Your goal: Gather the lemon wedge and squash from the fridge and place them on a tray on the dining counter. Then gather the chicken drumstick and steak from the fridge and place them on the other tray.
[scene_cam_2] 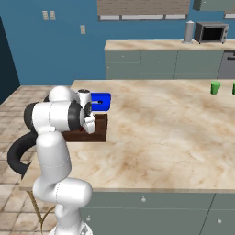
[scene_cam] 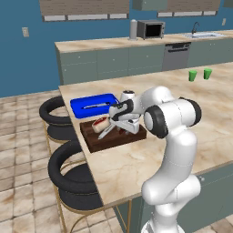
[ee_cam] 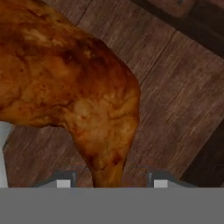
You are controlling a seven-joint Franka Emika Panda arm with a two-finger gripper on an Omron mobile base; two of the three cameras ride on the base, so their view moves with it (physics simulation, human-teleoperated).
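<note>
Right now my gripper hangs low over the brown tray, jaws parted, with the drumstick's narrow bone end between them. Whether the pads touch it I cannot tell. Its plump end lies ahead and to one side of my hand, resting on the wood. I judge it firm but greasy-skinned and uneven in weight; the thin shank is the surest hold. The steak lies just beside.

White arm folded forward, wrist angled down, jaws parted
</note>
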